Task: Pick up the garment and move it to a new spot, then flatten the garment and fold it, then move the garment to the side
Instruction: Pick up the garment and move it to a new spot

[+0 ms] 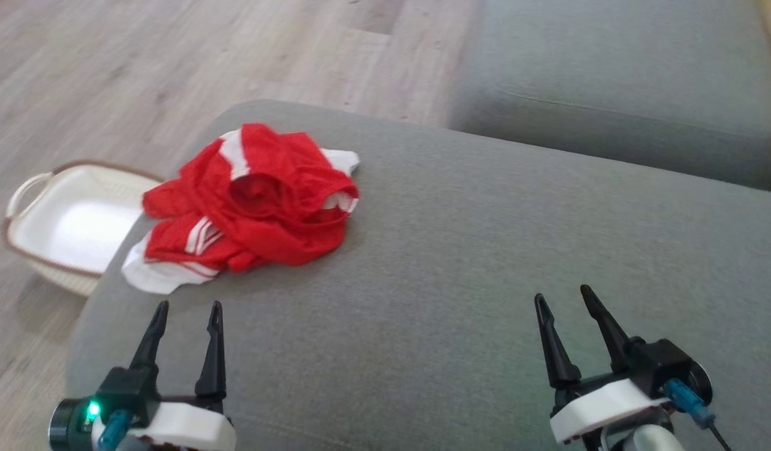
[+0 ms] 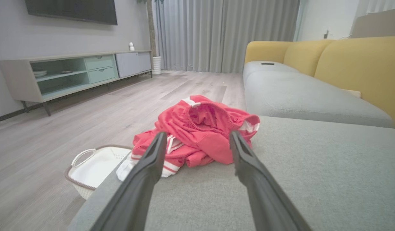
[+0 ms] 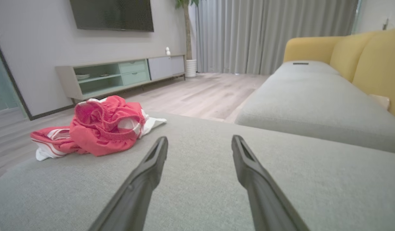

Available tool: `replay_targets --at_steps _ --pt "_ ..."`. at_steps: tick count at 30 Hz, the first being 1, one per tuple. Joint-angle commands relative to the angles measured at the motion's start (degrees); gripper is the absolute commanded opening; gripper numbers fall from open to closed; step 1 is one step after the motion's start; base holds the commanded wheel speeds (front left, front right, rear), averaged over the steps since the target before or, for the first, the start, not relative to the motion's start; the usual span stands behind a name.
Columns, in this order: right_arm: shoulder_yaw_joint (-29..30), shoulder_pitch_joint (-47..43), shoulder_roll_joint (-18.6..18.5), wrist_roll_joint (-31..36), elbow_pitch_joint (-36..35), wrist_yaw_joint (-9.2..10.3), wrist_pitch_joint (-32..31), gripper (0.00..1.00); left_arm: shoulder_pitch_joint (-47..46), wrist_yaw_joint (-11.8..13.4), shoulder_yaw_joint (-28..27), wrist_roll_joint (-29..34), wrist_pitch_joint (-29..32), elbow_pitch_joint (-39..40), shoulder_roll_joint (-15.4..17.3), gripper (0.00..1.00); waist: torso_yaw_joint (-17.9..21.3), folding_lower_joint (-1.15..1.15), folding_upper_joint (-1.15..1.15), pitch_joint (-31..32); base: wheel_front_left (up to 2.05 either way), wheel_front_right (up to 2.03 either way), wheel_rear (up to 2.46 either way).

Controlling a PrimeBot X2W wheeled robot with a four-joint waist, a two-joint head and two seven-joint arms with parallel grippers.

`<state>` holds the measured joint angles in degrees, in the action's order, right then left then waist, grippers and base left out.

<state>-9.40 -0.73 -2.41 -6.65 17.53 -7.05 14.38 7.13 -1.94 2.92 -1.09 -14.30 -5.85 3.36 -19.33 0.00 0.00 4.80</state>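
The red garment [image 1: 253, 200] sits in a heap at the far left of the sofa [image 1: 454, 282], so the left gripper [image 1: 189, 305], wide open and empty like the right gripper [image 1: 562, 293], should go down on the top and pinch lots of cloth.

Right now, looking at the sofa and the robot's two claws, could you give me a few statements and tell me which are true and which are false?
1. The red and white garment lies bunched up on the grey cushion. True.
2. The left gripper is clamped on the garment. False: it is open, short of the garment, holding nothing.
3. A white basket stands on the floor beside the cushion. True.
4. The right gripper is shut. False: it is open.
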Motion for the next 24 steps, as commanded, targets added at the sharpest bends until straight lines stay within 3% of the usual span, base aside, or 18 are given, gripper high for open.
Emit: replay_targets --at_steps 1,10,15,21,24 --pt "-1.29 1.71 -0.47 -0.51 -1.64 -0.44 0.62 1.00 -1.92 0.45 -2.05 0.38 -0.70 2.10 0.46 1.00 -1.44 0.00 0.00 -0.29 0.00 0.00 0.00" --pt "-0.77 2.40 -0.47 0.70 -1.89 -0.44 0.62 1.00 -2.34 0.83 -2.73 0.01 -0.70 2.85 0.47 1.00 -3.91 0.00 0.00 -3.29 0.00 0.00 0.00" --pt "0.58 3.61 -0.47 3.38 -2.63 -0.44 0.62 1.00 -4.53 1.34 -2.97 -0.77 -0.70 4.04 0.16 1.00 -3.76 0.00 0.00 -8.58 0.00 0.00 0.00" --pt "2.40 6.80 -0.76 8.13 -3.27 -0.44 0.62 1.00 -13.81 1.31 -4.52 -1.31 -0.70 6.57 0.04 1.00 -3.70 0.00 0.00 -16.72 0.00 0.00 0.00" --pt "3.02 8.60 -2.17 9.50 -4.05 -0.44 0.62 1.00 -20.45 0.04 -5.23 -1.53 -0.70 6.72 0.70 1.00 -3.96 0.00 0.00 -20.48 0.00 0.00 0.00"
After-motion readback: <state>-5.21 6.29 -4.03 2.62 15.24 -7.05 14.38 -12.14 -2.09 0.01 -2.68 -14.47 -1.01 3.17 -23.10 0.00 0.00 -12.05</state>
